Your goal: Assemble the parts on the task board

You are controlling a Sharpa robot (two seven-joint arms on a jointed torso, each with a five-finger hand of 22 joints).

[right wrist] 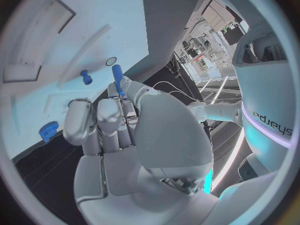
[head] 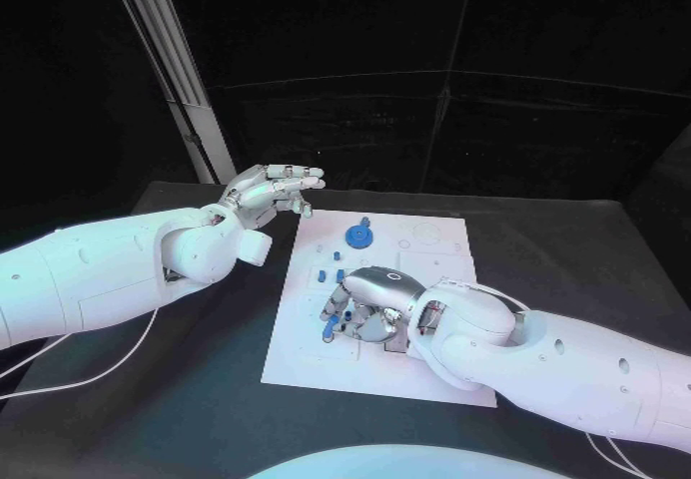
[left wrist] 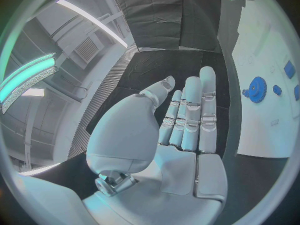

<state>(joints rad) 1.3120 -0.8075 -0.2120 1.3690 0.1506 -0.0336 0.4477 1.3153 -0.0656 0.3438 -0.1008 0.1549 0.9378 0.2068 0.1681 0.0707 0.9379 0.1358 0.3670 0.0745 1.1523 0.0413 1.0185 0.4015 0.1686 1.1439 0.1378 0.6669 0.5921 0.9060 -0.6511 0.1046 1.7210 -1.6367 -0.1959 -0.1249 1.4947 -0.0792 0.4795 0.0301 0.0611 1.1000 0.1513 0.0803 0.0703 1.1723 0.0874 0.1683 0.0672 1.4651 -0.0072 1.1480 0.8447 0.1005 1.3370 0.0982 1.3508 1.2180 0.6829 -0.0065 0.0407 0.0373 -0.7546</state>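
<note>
The white task board (head: pixel 432 244) lies in the middle of the black table. A blue gear (head: pixel 358 237) sits on its far part, with small blue parts (head: pixel 340 257) just nearer. My right hand (head: pixel 371 304) is down over the board's left-middle, fingers curled. In the right wrist view it pinches a slim blue peg (right wrist: pixel 117 80) between thumb and fingertips, just above the board (right wrist: pixel 75 25). Another small blue part (right wrist: pixel 85 76) and the gear (right wrist: pixel 47 130) lie beside it. My left hand (head: pixel 274 190) hovers off the board's far left corner, fingers (left wrist: pixel 187 115) slightly bent and close together, holding nothing.
The board carries raised white outlines and shallow recesses (right wrist: pixel 37 45). In the left wrist view the gear (left wrist: pixel 256 87) and small blue parts (left wrist: pixel 289 69) lie on the board (left wrist: pixel 262 130). Black table (head: pixel 576 259) surrounds the board; white cables (head: pixel 87 369) trail at the left.
</note>
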